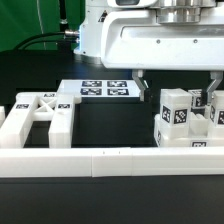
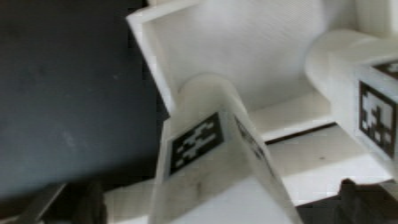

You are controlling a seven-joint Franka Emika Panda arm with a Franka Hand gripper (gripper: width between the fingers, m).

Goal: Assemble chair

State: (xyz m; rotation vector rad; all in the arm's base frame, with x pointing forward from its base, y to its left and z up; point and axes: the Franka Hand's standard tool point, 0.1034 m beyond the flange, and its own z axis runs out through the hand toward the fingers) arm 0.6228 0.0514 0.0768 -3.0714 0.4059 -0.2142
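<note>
Table [image 1: 110, 125] is black, w/ the long white rail [image 1: 110, 160] laid across its near edge at 6 o'clock in the exterior view. The arm [image 1: 150, 35] is seen overhead, 12 to 2 o'clock.

Chair parts are found in two lots. A cluster of tagged blocks [image 1: 182, 120] is set at approx. 4 o'clock, just behind the rail. A flat ladder-like frame [image 1: 40, 115] is laid at 9 o'clock, well apart from the cluster. The marker board [image 1: 105, 90] is seen near centre, behind and btwn the two.

Jaws are held wide apart, nothing clamped as far as can be told. One finger [image 1: 140, 86] is seen just beside the cluster at its 10 o'clock, the other near its 2 o'clock, so only the cluster's left block is straddled. In the wrist view a tagged bar [image 2: 214, 140] is seen close under the camera, w/ white panel faces behind.

Risks, as judged:
- If the jaws are shut off-centre, one finger would be met first and the cluster shoved or twisted, poss. against the rail.
- Whether the blocks are joined cannot be told. If only stacked, a lift on one could see the others dragged or dropped.
- Clearance at the 2 o'clock finger looks slim, so a block top could be struck on descent.
</note>
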